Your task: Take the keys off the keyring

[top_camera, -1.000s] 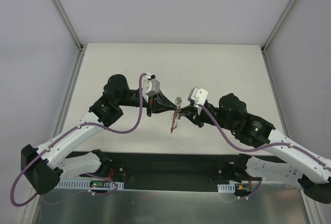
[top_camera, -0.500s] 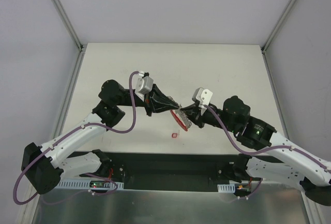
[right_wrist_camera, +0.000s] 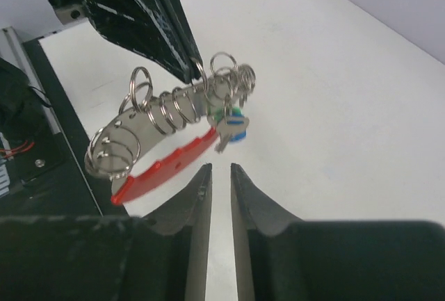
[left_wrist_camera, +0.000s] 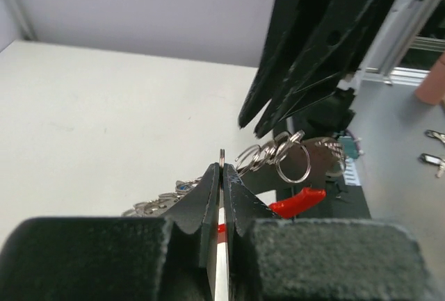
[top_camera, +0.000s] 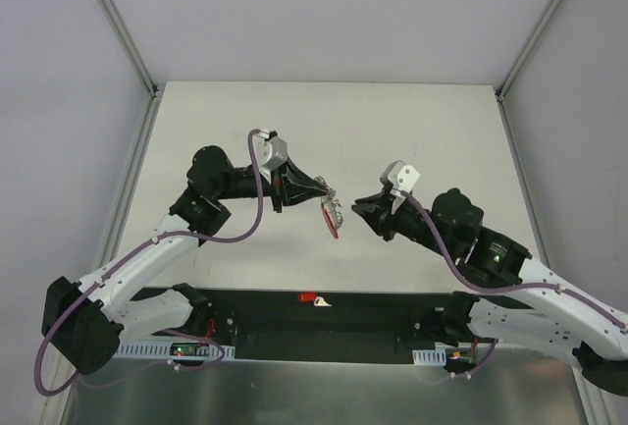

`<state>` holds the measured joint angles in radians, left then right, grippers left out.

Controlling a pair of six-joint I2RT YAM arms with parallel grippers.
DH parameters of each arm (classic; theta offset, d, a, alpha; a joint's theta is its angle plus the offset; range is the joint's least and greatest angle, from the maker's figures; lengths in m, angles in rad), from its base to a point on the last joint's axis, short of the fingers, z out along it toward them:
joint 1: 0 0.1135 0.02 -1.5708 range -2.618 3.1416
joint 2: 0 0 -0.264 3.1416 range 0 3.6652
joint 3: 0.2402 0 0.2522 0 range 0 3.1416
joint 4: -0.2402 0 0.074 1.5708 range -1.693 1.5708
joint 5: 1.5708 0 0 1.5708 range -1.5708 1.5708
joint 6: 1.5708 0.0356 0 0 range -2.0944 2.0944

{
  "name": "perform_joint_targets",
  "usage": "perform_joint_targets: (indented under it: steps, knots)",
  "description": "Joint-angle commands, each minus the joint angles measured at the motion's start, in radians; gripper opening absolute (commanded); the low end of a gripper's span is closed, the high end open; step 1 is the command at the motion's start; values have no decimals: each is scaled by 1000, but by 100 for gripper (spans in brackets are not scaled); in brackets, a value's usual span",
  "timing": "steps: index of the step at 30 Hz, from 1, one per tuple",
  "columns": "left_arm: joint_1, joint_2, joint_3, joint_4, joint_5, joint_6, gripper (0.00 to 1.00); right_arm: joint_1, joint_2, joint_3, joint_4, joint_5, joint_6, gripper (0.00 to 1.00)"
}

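Observation:
My left gripper [top_camera: 324,190] is shut on one thin wire ring of the keyring [top_camera: 333,217] and holds it above the table. In the left wrist view my gripper [left_wrist_camera: 222,165] pinches that ring, with several silvery rings [left_wrist_camera: 278,158] and the red curved band [left_wrist_camera: 297,202] hanging beyond. My right gripper [top_camera: 355,210] is narrowly open and empty, just right of the keyring. In the right wrist view my gripper [right_wrist_camera: 221,167] is just below the keyring [right_wrist_camera: 167,165], where a key with a blue and green head [right_wrist_camera: 233,126] still hangs. A red-headed key [top_camera: 307,298] lies loose on the black base strip.
The black base strip [top_camera: 392,312] runs along the near table edge in front of both arm bases. The left gripper's fingers [right_wrist_camera: 149,23] fill the top of the right wrist view. The right gripper's fingers [left_wrist_camera: 306,64] hang above the keyring in the left wrist view.
My right gripper let go of the keyring and drew back to the right. The red-headed key came off, dropped to the table, then ended on the black base strip. My left gripper kept the keyring.

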<state>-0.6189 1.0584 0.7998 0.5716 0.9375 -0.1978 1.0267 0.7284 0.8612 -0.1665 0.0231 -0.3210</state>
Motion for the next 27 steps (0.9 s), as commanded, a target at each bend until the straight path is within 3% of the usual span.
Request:
perform_joint_targets:
  steps: [1, 4, 6, 10, 15, 21, 27]
  knots:
    - [74, -81, -4, -177, -104, 115, 0, -8, 35, -4, -46, 168, 166, 21]
    - [111, -153, -31, -281, -188, 138, 0, -7, 69, -36, -70, 189, 285, 21]
    - [119, -192, -42, -404, -352, 181, 0, -8, 77, -83, -58, 160, 348, 22]
    - [119, -319, -125, -472, -661, 221, 0, 6, 106, -140, -25, 95, 399, 25]
    - [117, -438, -165, -518, -963, 222, 0, 149, 299, -35, -99, 149, 494, 31]
    - [117, -549, -182, -521, -1091, 221, 0, 311, 621, 150, -257, 176, 595, 39]
    - [117, -655, -203, -523, -1172, 216, 0, 374, 746, 231, -327, 175, 684, 42]
